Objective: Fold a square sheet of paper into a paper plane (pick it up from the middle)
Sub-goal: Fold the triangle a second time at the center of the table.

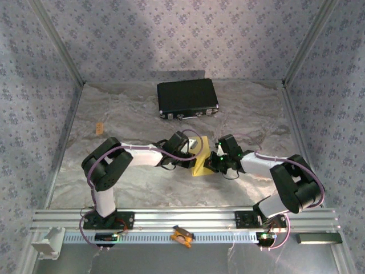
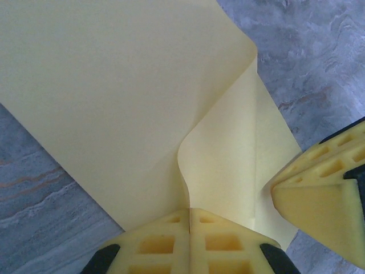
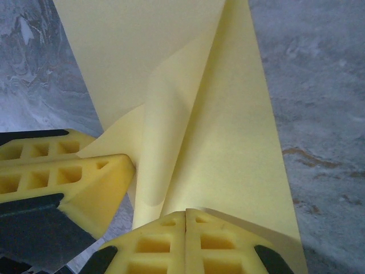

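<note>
The square sheet of paper [image 1: 200, 160] is plain yellow and sits at the table's middle, bent up into a loose fold between both arms. In the left wrist view one flap of the paper [image 2: 114, 103] curls over, and its edge runs down into the seam of my left gripper [image 2: 190, 210], which is shut on it. The right gripper's yellow fingers [image 2: 319, 194] sit close at the right. In the right wrist view the folded paper [image 3: 228, 125] runs into my right gripper [image 3: 186, 212], shut on it, with the left gripper's fingers [image 3: 74, 182] beside it. From above, the left gripper [image 1: 192, 152] and right gripper [image 1: 213, 161] meet at the sheet.
A black rectangular case [image 1: 187, 99] lies at the back of the marbled table [image 1: 131, 182]. A small orange clip [image 1: 100, 128] rests at the left. Patterned walls close in the sides and back. An orange item [image 1: 181, 235] sits on the front rail.
</note>
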`<state>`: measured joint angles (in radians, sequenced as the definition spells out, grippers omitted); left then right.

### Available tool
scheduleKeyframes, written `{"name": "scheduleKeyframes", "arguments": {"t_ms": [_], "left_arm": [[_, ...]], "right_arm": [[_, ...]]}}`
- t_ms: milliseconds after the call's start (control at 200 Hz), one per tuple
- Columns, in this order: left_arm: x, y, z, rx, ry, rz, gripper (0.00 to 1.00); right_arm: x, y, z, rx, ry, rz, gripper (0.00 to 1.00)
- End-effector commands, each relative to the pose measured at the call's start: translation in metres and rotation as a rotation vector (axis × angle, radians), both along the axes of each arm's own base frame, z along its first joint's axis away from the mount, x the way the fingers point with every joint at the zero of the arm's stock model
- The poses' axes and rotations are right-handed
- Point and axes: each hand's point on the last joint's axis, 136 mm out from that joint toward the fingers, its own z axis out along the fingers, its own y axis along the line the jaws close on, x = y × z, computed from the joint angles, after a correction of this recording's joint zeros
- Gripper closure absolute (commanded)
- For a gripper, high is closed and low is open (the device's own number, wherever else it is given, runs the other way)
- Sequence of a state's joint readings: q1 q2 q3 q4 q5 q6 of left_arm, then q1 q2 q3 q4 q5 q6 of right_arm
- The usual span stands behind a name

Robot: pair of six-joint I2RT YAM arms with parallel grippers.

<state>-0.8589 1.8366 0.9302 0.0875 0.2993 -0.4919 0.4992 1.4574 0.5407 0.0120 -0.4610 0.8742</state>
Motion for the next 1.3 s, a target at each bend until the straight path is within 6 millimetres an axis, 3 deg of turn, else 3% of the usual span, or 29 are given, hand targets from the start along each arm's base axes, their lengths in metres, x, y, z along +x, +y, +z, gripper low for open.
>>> {"name": "scheduleKeyframes", "arguments": {"t_ms": [0, 415, 1299], "left_arm": [[0.001, -0.001, 0.006, -0.027, -0.003, 0.0, 0.95], [0.006, -0.005, 0.019, -0.038, -0.04, -0.006, 0.95], [0.016, -0.007, 0.016, -0.013, -0.064, 0.009, 0.95]], "right_arm": [[0.003, 0.005, 0.007, 0.031, -0.001, -0.004, 0.96], [-0.007, -0.015, -0.02, -0.075, 0.06, -0.007, 0.98], [-0.005, -0.019, -0.022, -0.078, 0.06, -0.01, 0.98]]}}
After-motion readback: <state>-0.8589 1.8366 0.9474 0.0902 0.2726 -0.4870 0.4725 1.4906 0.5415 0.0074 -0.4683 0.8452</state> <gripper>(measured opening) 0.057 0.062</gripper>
